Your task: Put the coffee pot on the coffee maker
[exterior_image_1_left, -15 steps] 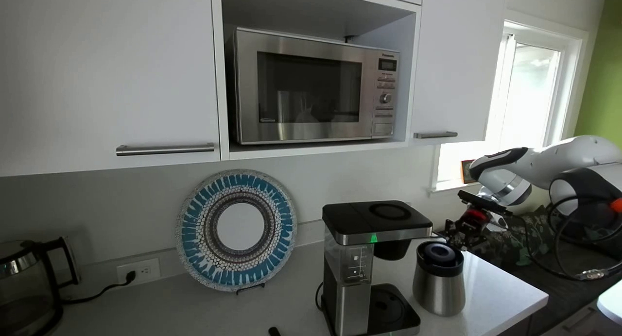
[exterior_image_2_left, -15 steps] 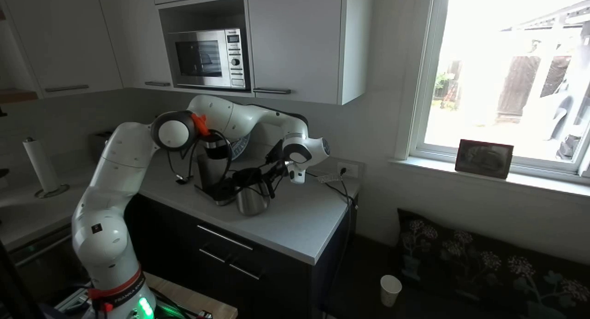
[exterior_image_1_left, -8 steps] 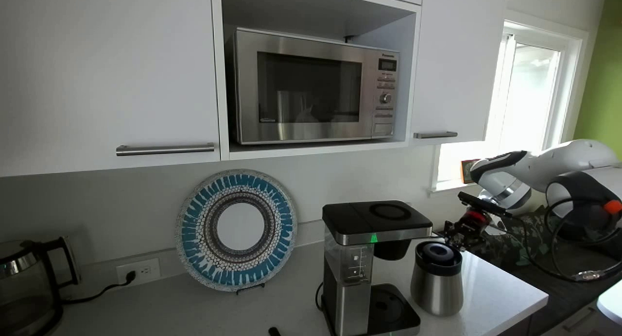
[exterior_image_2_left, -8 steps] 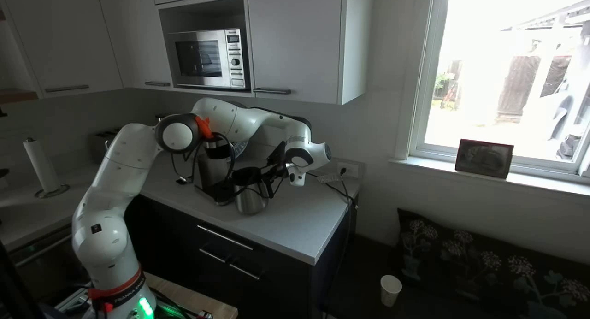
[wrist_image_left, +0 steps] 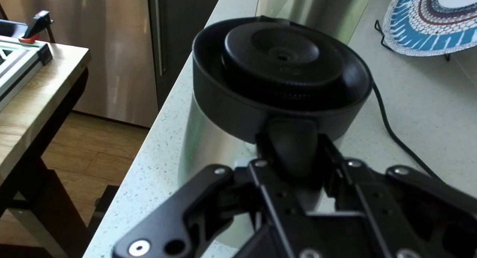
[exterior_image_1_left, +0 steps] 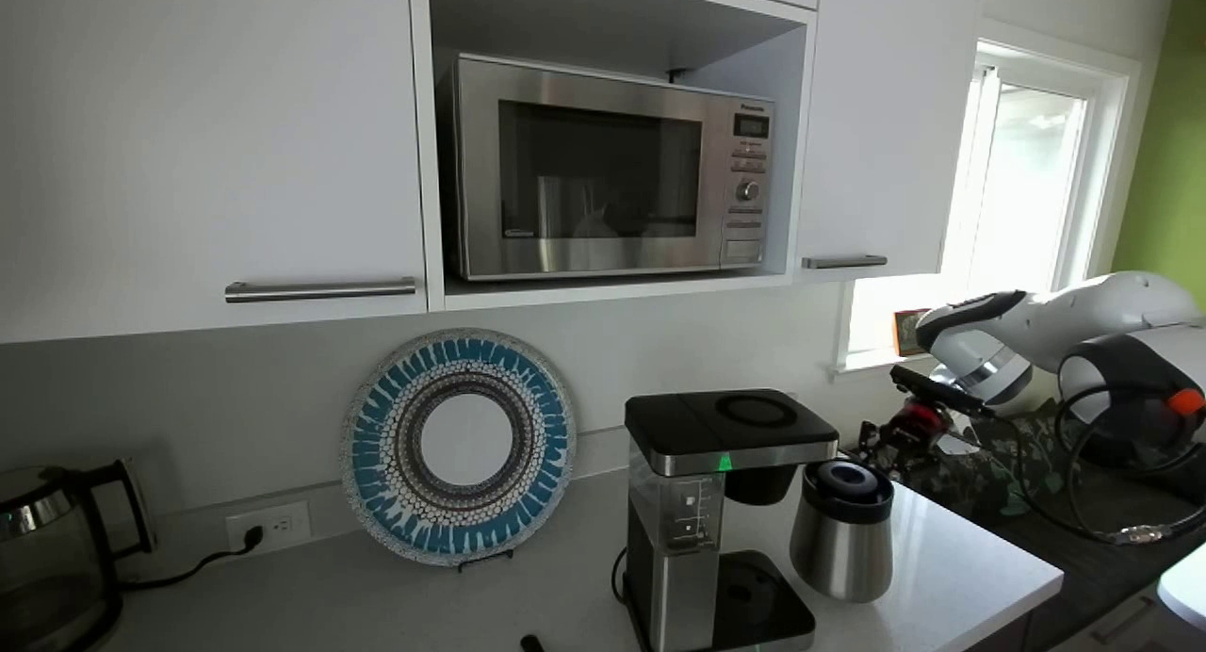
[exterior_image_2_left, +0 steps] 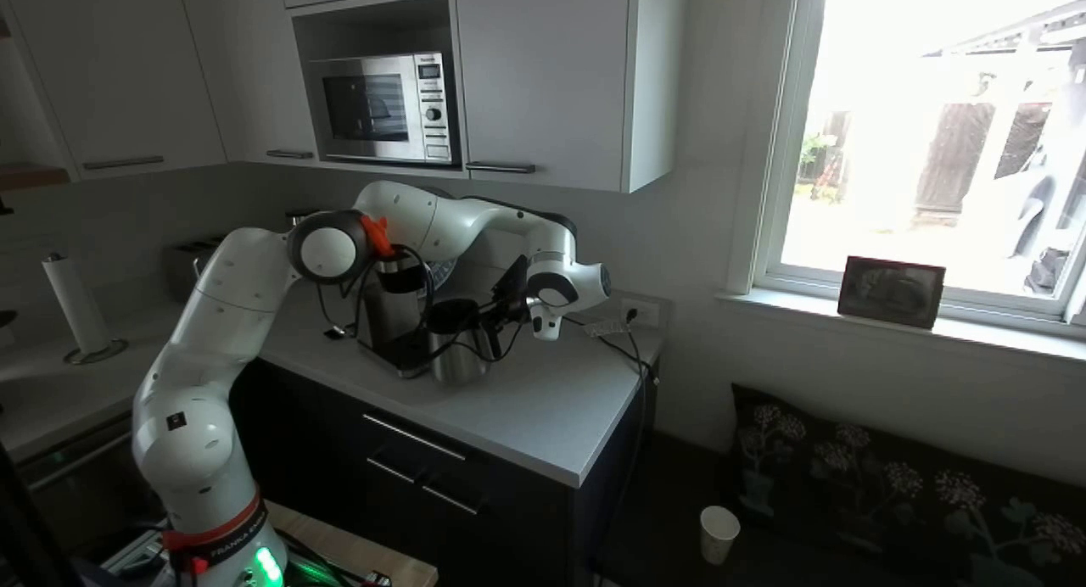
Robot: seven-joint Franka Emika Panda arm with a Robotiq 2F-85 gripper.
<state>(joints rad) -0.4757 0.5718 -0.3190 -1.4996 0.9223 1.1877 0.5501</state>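
Note:
The coffee pot, brushed steel with a black lid, is beside the coffee maker, on the window side of its base. It also shows in an exterior view, partly behind arm cables. My gripper is shut on the pot's black handle, one finger on each side, as the wrist view shows. The pot leans slightly and looks a little raised; I cannot tell whether its bottom touches the counter. The coffee maker's black base plate is bare under the overhanging head. Its column shows behind the lid in the wrist view.
The microwave sits in a cabinet niche above. A patterned round plate leans on the wall behind the coffee maker. A dark glass kettle stands at the far side. The counter's front edge runs close beside the pot.
The coffee pot has moved slightly toward the coffee maker and up in both exterior views, and leans a little more. The arm has shifted slightly; the gripper keeps its hold on the handle.

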